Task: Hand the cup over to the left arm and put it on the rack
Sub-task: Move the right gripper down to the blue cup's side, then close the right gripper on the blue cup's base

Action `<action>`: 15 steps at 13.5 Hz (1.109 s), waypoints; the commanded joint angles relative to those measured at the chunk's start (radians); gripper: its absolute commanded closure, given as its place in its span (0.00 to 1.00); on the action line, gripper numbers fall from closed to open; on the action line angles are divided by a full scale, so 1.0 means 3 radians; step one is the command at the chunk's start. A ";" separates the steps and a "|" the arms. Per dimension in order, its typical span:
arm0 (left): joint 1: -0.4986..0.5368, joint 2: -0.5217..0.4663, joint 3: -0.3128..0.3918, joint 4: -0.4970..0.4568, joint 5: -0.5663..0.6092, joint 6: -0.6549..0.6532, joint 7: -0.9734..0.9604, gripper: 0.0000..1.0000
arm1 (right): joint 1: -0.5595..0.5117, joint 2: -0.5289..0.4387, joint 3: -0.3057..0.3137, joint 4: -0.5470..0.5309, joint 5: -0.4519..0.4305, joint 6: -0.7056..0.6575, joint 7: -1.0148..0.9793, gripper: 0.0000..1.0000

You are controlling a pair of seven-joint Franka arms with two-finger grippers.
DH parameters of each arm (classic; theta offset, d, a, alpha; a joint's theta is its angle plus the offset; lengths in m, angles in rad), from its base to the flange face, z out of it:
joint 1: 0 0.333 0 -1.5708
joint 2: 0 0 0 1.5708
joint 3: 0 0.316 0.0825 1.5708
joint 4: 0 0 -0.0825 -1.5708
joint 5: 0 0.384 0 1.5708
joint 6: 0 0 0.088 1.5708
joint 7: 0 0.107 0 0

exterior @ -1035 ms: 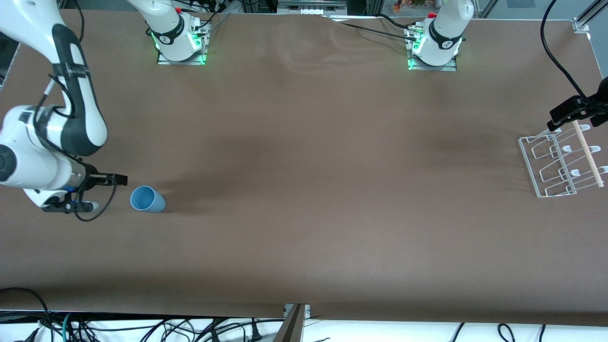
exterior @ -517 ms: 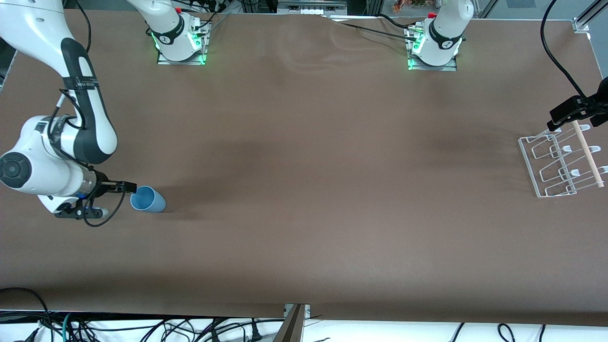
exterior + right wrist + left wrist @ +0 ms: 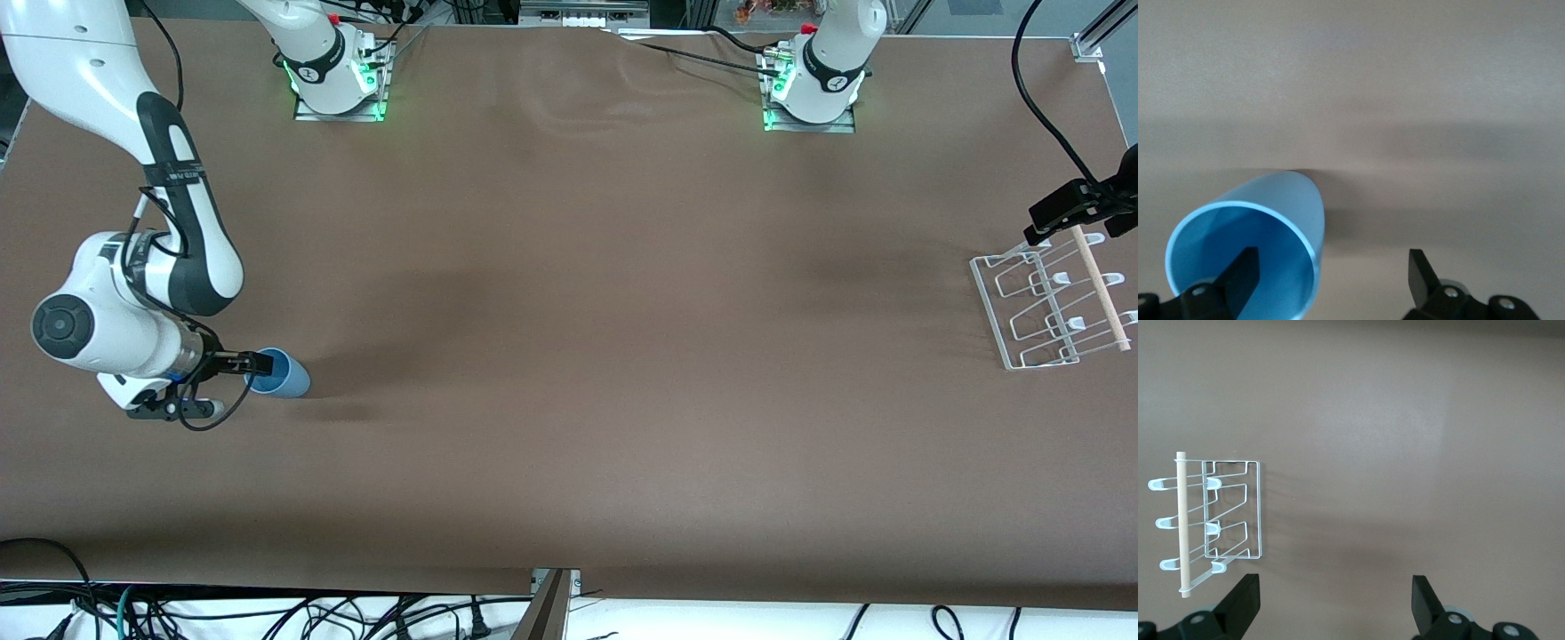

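The cup (image 3: 283,376) is seen standing upright on the table (image 3: 569,356), toward the right arm's end, its open mouth turned up. In the right wrist view the cup (image 3: 1251,247) shows its blue inside, w/ one finger (image 3: 1238,277) placed over the mouth and the other finger (image 3: 1418,273) out to the side over bare table; fingers are spread wide apart, nothing clamped. Whether the rim is touched can't be told. The right gripper is held low, level w/ the cup, right at its mouth.

The rack (image 3: 1049,307) is set at the left arm's end of the table, well apart from the cup, w/ its wooden rod (image 3: 1101,286) along one side. The left gripper (image 3: 1062,213) is held over the rack's edge nearest the arm bases and waits there; in the left wrist view its fingers (image 3: 1245,603) are seen spread apart, empty, w/ the rack (image 3: 1231,510) below.
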 commanded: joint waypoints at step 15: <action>0.0016 0.0046 -0.0023 0.0096 0.0089 -0.0047 -0.0008 0.00 | -0.0009 -0.0123 0.0362 0.0176 0.0731 -0.0566 -0.0044 1.00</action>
